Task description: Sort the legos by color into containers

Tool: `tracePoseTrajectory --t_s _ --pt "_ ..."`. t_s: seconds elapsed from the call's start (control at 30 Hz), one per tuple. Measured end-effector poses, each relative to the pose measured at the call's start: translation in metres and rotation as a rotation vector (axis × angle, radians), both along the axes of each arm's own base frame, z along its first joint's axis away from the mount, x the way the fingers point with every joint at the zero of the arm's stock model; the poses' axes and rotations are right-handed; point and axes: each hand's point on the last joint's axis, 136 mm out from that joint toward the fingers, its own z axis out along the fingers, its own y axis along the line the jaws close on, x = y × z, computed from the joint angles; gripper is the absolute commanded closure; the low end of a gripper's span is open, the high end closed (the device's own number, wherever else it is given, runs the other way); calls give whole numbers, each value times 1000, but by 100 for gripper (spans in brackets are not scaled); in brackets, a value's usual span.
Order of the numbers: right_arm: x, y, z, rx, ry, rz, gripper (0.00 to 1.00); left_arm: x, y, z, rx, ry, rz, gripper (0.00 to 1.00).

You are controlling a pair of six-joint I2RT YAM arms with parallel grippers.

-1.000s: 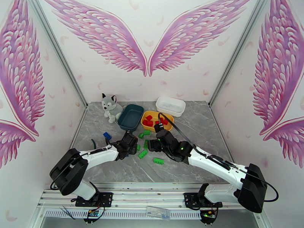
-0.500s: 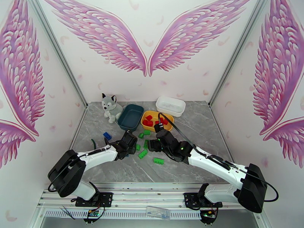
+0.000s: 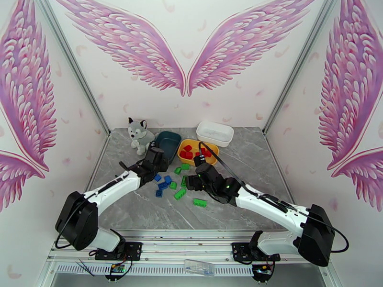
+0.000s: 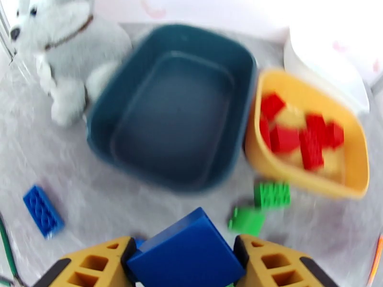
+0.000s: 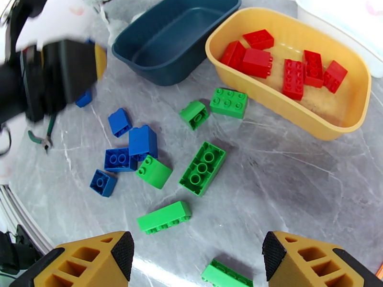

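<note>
Beside the plush husky [image 4: 62, 58], the left gripper [image 4: 186, 262] holds a blue brick [image 4: 189, 245] clamped in its jaws just short of the empty teal tub [image 4: 167, 115], likely its home. Other blue bricks [image 5: 142, 141] and green bricks [image 5: 202, 168] lie loose on the table [image 5: 297, 187]; red bricks [image 5: 258, 60] sit in the yellow tub [image 5: 287, 121]. The right gripper [image 5: 196, 257] hovers above the greens, jaws wide apart, probably ready to pick

Glossy plastic legos [image 5: 203, 167]; smooth plastic tubs [image 5: 158, 71]; fuzzy plush husky [image 4: 72, 49]; smooth stone-look table [image 5: 287, 178].
</note>
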Motion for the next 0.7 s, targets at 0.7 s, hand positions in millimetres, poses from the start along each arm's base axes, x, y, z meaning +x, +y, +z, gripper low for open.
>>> tracePoseTrajectory --t_s 0.7 --pt "4 -2 -2 -2 -10 -14 19 52 -13 -20 0 32 -4 15"
